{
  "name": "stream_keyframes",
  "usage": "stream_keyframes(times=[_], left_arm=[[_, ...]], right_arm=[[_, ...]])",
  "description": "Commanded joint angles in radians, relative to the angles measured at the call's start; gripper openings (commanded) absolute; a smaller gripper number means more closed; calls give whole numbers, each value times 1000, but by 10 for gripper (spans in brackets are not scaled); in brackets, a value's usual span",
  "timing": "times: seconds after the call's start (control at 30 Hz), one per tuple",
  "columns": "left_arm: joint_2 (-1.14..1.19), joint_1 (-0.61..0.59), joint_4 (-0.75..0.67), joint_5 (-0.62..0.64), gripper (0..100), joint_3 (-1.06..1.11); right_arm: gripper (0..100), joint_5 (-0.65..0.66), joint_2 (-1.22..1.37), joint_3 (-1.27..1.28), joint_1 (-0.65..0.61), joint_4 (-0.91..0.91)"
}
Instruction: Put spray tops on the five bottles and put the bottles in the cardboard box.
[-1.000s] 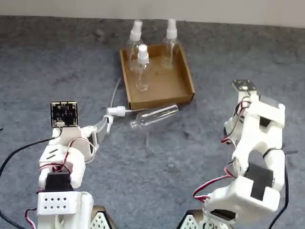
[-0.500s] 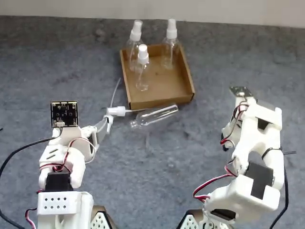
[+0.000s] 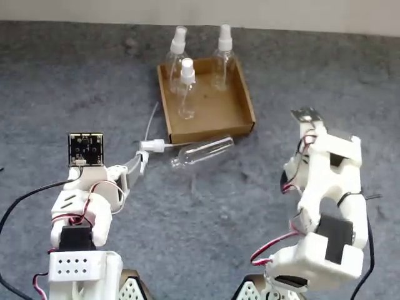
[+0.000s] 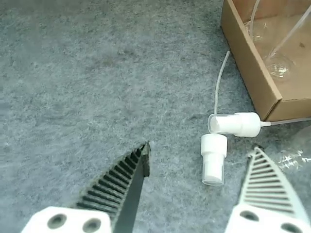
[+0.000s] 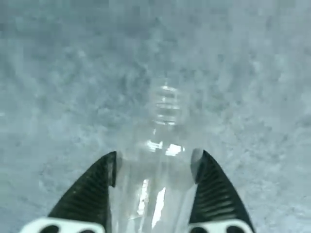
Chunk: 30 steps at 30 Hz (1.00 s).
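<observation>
Fingers spread wide, the left gripper [image 4: 200, 148] hangs over a loose spray top [image 4: 214, 159] lying lengthwise between its tips, tube trailing toward the cardboard box [image 4: 250, 82], while the right gripper [image 5: 155, 155], well apart, clasps an uncapped bottle [image 5: 165, 109], threaded neck pointing away.

No readable text, labels, numbers (any view).

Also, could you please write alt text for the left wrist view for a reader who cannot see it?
A white spray top with a thin dip tube lies on the grey fabric surface just ahead of the open left gripper, near a corner of the cardboard box. A clear bottle stands inside the box.
</observation>
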Motion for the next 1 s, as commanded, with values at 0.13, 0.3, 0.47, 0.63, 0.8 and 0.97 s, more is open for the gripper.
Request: stream_keyframes(times=[0.13,0.3,0.47,0.63,0.8,0.97], left_arm=[[134,-1,233,-83,245,-286],[519,-5,321,-130,245,-518],[868,-1,345,-129,187,-733],[1155,24,347,-129,176,-886],[1359,94,347,-126,182,-1013],[1506,104,279,-124,181,-1076]], right_arm=[[3,74,-417,206,-185,-44],[3,92,-685,499,-251,-124],[3,133,-888,690,-318,-87],[3,38,-1013,754,-367,-36],[3,-81,-1063,792,-435,-36],[3,-94,-1066,834,-453,-41]])
